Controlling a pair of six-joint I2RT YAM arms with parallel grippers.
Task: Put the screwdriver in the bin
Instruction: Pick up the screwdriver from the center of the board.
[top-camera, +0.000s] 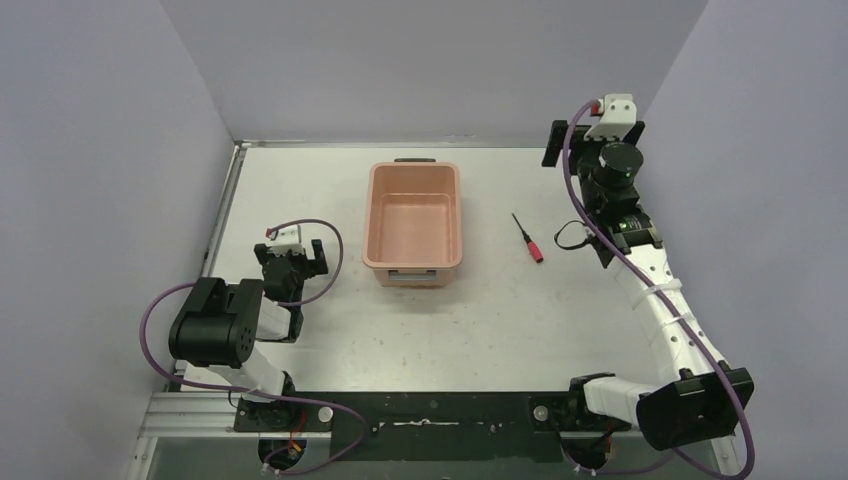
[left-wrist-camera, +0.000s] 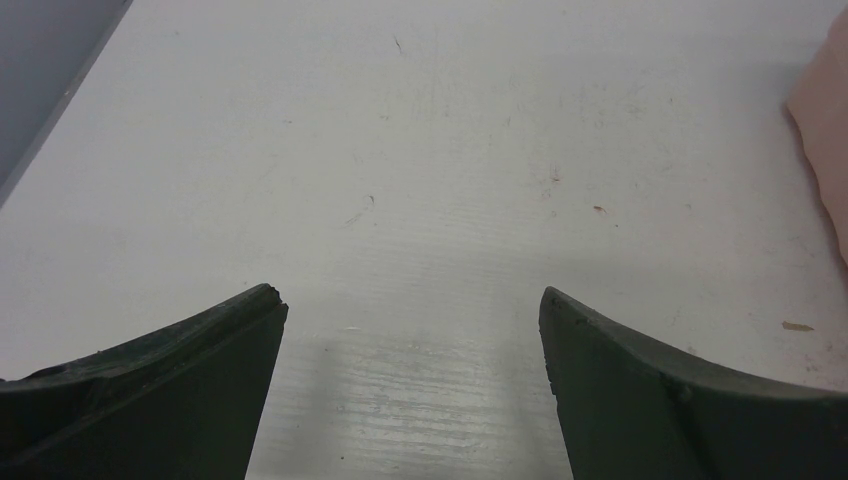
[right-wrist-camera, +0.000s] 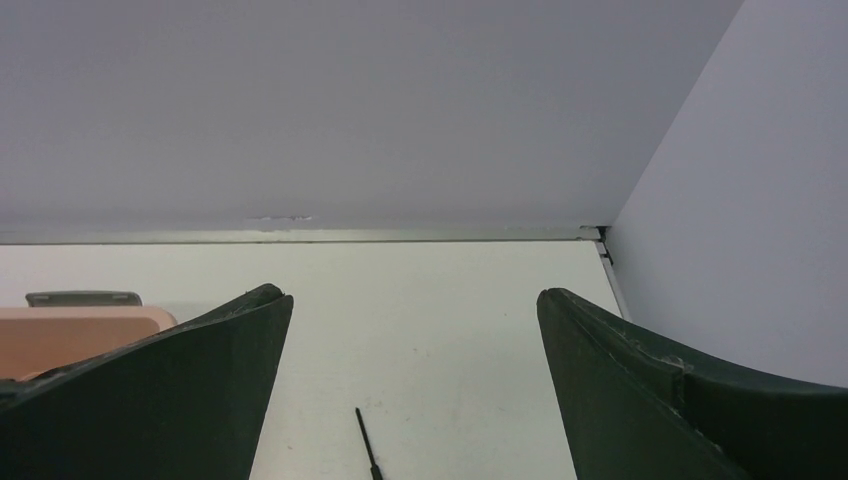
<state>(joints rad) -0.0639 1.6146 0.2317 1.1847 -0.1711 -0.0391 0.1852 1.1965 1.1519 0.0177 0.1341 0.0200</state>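
Grey walls (top-camera: 430, 60) close off the left, far and right sides of a white table (top-camera: 500, 330) marked with small scuffs. Two black arms are mounted at its near edge, each trailing a purple cable. Reaching along the right side, the right arm (top-camera: 670, 320) carries its wrist high near the far right corner, while the left arm (top-camera: 215, 335) is folded low at the near left. Next in size is the bin (top-camera: 415, 265), a salmon-pink tub at the centre of the table toward the far edge, its long axis running near to far and its interior bare; a dark clip (top-camera: 414, 159) sits on its far short end. Resting low over the table to the left of the bin, the left gripper (left-wrist-camera: 413, 300) has its fingers spread wide with only bare table between them. The right gripper (right-wrist-camera: 413, 298) is likewise released, jaws wide apart and holding nothing, looking toward the far wall. Smallest is the screwdriver (top-camera: 527, 238), lying flat on the table to the right of the bin, apart from it, between the bin and the right arm. Its long axis runs diagonally: the thin dark shaft points far and left, the red handle near and right.
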